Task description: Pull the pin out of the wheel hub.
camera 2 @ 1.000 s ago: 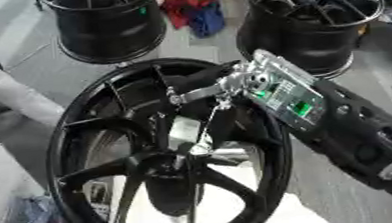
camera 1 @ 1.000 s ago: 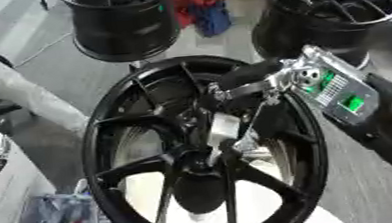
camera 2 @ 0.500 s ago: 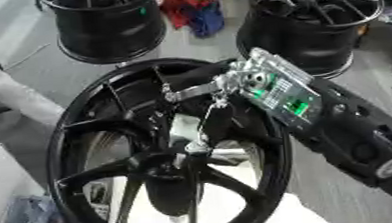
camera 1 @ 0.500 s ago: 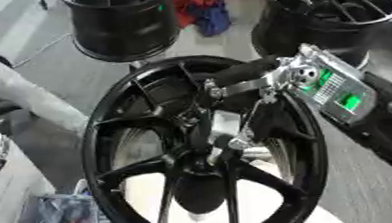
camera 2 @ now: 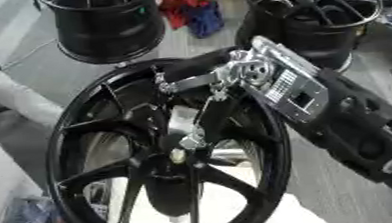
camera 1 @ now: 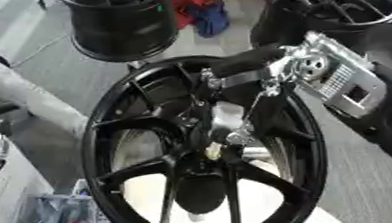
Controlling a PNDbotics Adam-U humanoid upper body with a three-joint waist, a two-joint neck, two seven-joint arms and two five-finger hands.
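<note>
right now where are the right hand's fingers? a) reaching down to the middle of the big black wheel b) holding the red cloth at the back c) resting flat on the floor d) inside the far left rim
a: the right hand reaches down over the black wheel, fingers at its hub.

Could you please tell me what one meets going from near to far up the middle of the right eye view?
Black wheel's hub → small pale pin at the hub → right hand reaching down into the wheel → the black wheel's far rim → red and blue cloth on the floor.
</note>
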